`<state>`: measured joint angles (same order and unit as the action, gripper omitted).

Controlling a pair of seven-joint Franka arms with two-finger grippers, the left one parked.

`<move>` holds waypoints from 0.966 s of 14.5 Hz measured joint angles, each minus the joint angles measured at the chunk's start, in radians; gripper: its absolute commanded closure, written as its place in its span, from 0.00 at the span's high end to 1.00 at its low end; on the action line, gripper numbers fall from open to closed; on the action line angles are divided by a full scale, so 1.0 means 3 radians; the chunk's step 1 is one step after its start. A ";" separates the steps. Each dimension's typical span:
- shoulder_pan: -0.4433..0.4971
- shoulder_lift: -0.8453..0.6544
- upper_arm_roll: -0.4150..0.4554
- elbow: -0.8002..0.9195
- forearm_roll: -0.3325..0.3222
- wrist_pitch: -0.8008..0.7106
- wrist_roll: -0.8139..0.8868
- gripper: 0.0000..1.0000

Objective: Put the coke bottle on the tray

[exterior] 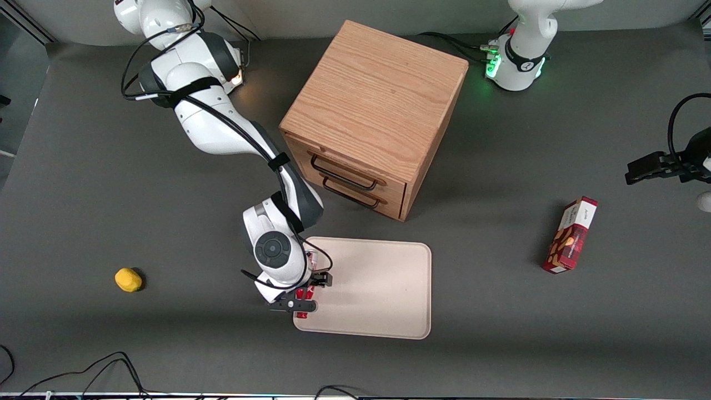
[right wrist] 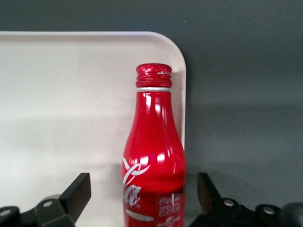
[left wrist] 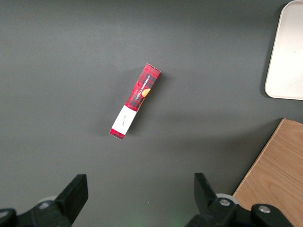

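The coke bottle (right wrist: 154, 156), red with white script and a red cap, lies flat on the pale beige tray (right wrist: 71, 94), along the tray's rim toward the working arm's end. Its cap points at the tray corner nearer the front camera. My right gripper (right wrist: 143, 191) is open and straddles the bottle's body; both black fingers (right wrist: 78, 191) stand clear of it with a gap on each side. In the front view the gripper (exterior: 300, 295) hangs over that edge of the tray (exterior: 377, 289), and only red bits of the bottle (exterior: 303, 315) show under it.
A wooden drawer cabinet (exterior: 377, 111) stands farther from the front camera than the tray. A red snack box (exterior: 571, 235) lies toward the parked arm's end of the table. A small yellow object (exterior: 128, 279) lies toward the working arm's end.
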<state>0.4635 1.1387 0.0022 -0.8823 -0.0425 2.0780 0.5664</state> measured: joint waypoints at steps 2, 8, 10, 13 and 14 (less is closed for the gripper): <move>-0.0012 -0.0082 -0.0016 0.0048 0.0000 -0.0163 0.0000 1.00; -0.0233 -0.0697 0.0047 0.0016 0.0007 -0.1084 0.0000 1.00; -0.0393 -0.0956 0.0169 -0.0136 0.0007 -0.1336 -0.0001 1.00; -0.0773 -0.1512 0.0422 -0.0672 0.0007 -0.1578 -0.0155 1.00; -0.0937 -0.1732 0.0509 -0.0922 0.0006 -0.1582 -0.0207 1.00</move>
<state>0.1826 0.6193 0.1548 -1.1588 -0.0407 1.6033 0.5043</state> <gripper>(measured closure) 0.000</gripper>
